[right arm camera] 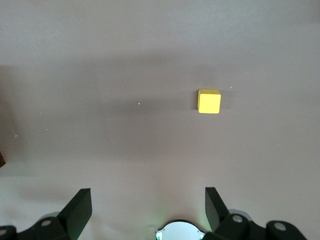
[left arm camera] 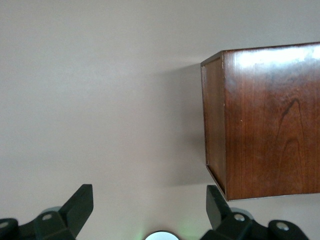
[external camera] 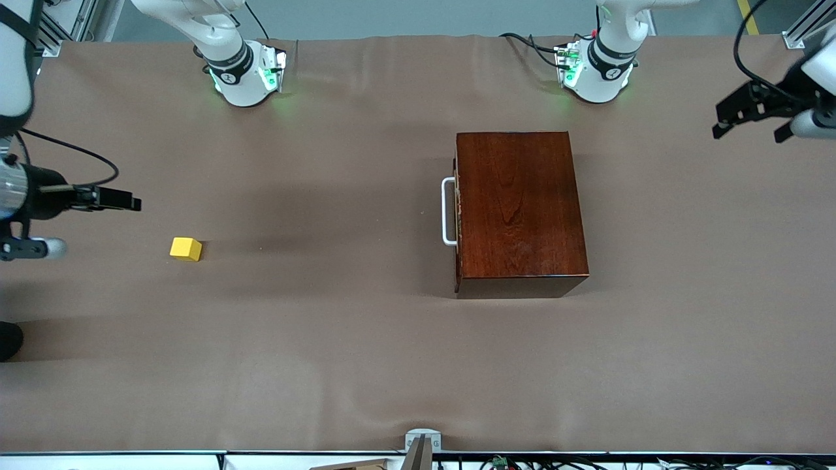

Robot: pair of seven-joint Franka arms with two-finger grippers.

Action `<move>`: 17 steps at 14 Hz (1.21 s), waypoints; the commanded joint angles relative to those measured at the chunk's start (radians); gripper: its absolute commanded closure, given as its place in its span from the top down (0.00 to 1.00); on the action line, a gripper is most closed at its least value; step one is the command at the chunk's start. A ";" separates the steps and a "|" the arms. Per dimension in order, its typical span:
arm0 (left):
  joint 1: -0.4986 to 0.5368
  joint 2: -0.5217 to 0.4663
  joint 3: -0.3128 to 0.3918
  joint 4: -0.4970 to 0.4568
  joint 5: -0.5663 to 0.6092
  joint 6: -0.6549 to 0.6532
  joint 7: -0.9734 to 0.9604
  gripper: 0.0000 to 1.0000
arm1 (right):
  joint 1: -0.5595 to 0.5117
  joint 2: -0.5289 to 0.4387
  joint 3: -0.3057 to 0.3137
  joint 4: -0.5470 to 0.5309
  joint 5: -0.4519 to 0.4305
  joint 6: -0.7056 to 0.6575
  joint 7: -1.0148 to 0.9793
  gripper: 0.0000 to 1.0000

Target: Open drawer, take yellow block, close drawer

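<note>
**With the drawer shut and the block out on the cloth, nudges are the main risk**

While both arms hang high at the table's ends, I see little left to do, and my worry is mostly stray contact. The yellow block (external camera: 186, 249) sits loose on the brown table cover (external camera: 339, 352) toward the right arm's end, well apart from the wooden box (external camera: 519, 212). The right gripper (right arm camera: 145, 207) hovers near it with fingers spread wide; if I bring it down off-centre, one finger could clip the cube and skid it away. The left gripper (left arm camera: 150, 205) is also spread apart, up over the left arm's end of the table beside the box; a careless sweep could shove the box and skew it on the cloth.

The drawer (external camera: 458, 212) looks pushed fully in. Its front and white loop handle (external camera: 448, 212) face the right arm's end of the table, so it would slide out that way. I judge the box's long axis to run toward the front camera, crosswise to that slide. The cube has no long axis.
</note>
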 commanded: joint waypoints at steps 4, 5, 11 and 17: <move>0.025 -0.034 -0.017 -0.020 0.007 0.023 -0.002 1.00 | -0.032 0.001 0.021 0.127 0.049 -0.087 -0.030 1.00; 0.022 -0.021 -0.015 -0.007 0.009 0.023 -0.002 1.00 | -0.047 -0.001 0.029 0.134 0.044 -0.089 -0.039 1.00; 0.023 0.017 -0.015 0.043 0.041 0.026 -0.002 1.00 | -0.063 -0.108 0.052 0.140 0.010 -0.130 -0.045 1.00; 0.022 0.031 -0.017 0.047 0.046 0.052 0.000 1.00 | -0.119 -0.261 0.130 -0.084 -0.039 -0.023 -0.045 1.00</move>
